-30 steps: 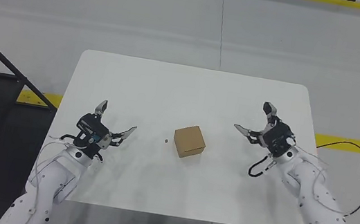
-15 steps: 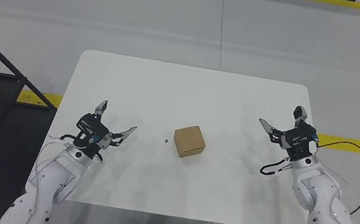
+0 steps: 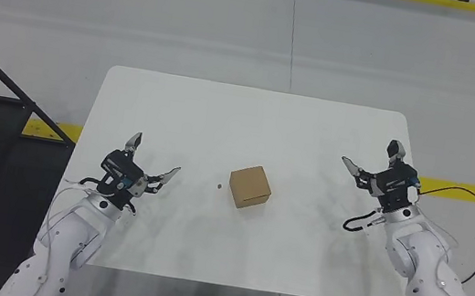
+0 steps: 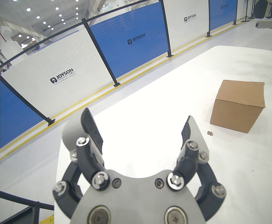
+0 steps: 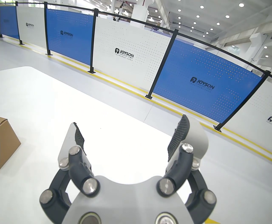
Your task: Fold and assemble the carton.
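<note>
Brown cardboard carton, closed cube, flaps folded shut, upright, slightly rotated, near table centre, a bit toward 5 o'clock.

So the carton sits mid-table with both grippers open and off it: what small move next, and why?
Probably just draw both arms back to rest. The carton looks closed already, a plain box with its flaps down, standing on the table. The left gripper and right gripper are open, empty and well clear of it on either side, so no fold seems left to make.
</note>
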